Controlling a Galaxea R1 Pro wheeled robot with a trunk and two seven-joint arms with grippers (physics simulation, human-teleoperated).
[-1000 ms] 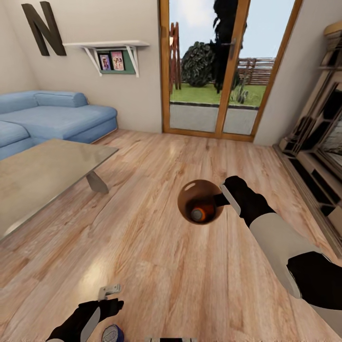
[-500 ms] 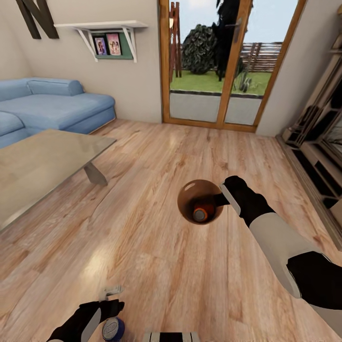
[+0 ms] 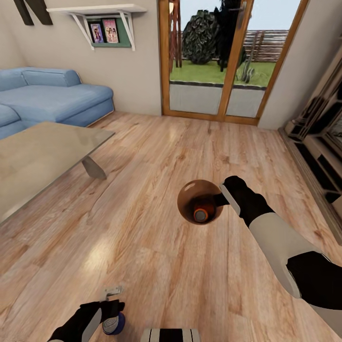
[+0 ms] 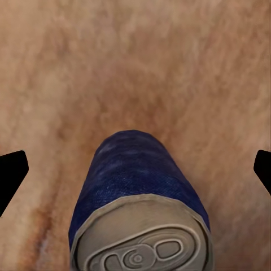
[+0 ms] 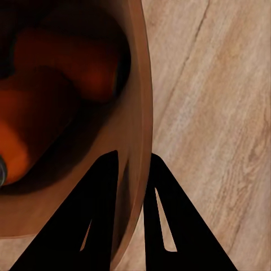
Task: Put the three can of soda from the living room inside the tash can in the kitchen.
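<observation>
One blue can of soda [image 3: 112, 324] sits at the bottom edge of the head view, grey top up, on the floor by the open left end effector [image 3: 110, 311]. In the left wrist view the blue can [image 4: 138, 192] stands between the two dark fingertips [image 4: 11, 172], which sit wide at either side with a gap to the can, so they do not press on it. Two orange cans of soda [image 3: 202, 209] lie tilted inside the trash can [image 3: 187, 197]; the right wrist view shows two orange shapes [image 5: 51, 101] in the copper interior. The right end effector [image 3: 222, 197] is closed to a narrow slot on the bin's rim, one finger [image 5: 93, 220] inside and the other outside the wall [image 5: 138, 113]. The right arm reaches forward from the lower right, holding the bin above the wood floor [image 3: 156, 247]. The left arm is bent low, close to the body. One glass table [image 3: 38, 161] and a blue sofa [image 3: 52, 97] stand to the left, glass doors [image 3: 213, 61] ahead.
</observation>
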